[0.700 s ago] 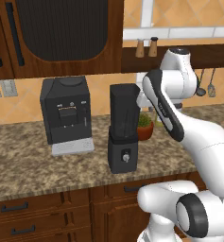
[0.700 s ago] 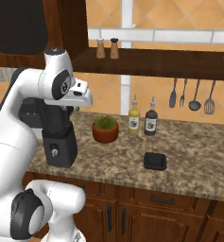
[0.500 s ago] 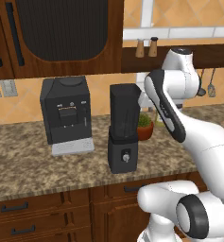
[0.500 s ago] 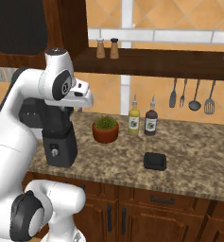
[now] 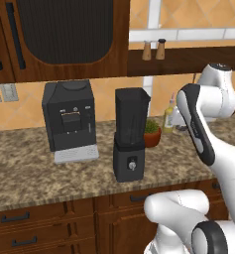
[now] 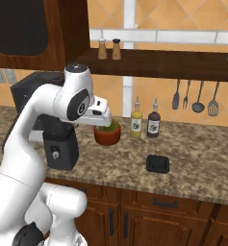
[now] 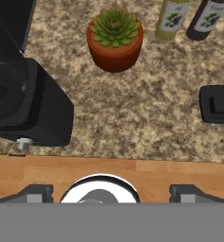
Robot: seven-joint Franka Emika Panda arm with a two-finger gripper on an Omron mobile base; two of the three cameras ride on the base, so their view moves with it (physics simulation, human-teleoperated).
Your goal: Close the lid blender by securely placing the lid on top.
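The claw stands wide apart over the counter edge, holding and touching nothing. The lid lies flat on the counter, well apart from the blender, whose jar top is uncovered.

Readable text: none that I can make out anywhere.
Yellow bottle: a pale label with a small dark picture on it, no letters I can read; it stands at the counter's back edge.
Dark bottle: the same kind of label, again nothing legible; just beside the yellow one.
Coffee machine: small pale marks on its front panel, too small for me to read.
Blender: a round front knob, no markings I can tell.
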